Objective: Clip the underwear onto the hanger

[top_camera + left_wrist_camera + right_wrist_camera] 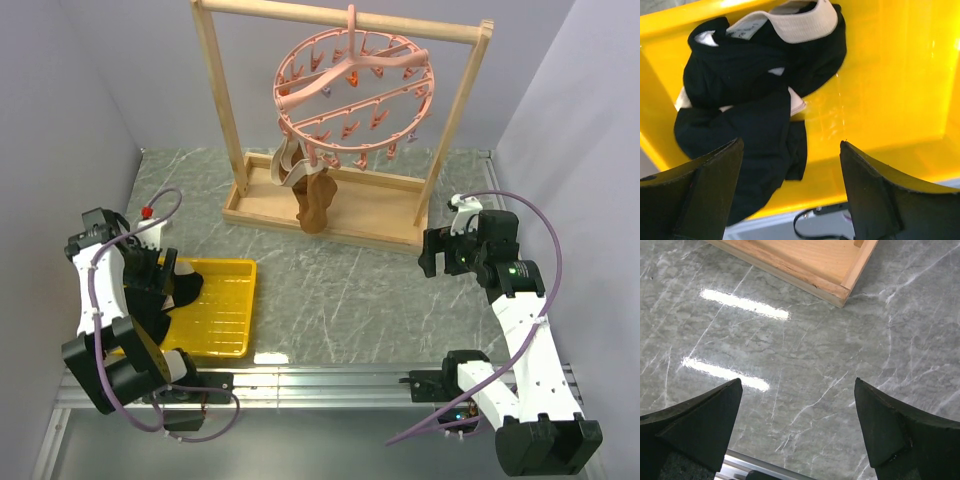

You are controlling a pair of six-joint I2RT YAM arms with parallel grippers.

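i see the underwear [755, 100] bunched against a wall of the yellow tray [900, 75], my left end effector [790, 195] released above it. right end effector [797, 430] released over the surface [790, 350], beside the wooden frame [815, 260] carrying the hanger [352, 62].

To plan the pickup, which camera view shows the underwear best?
The left wrist view: the underwear lies crumpled in the yellow tray, waistband clear. The top view hides most of it behind the left arm; the right wrist view shows none.
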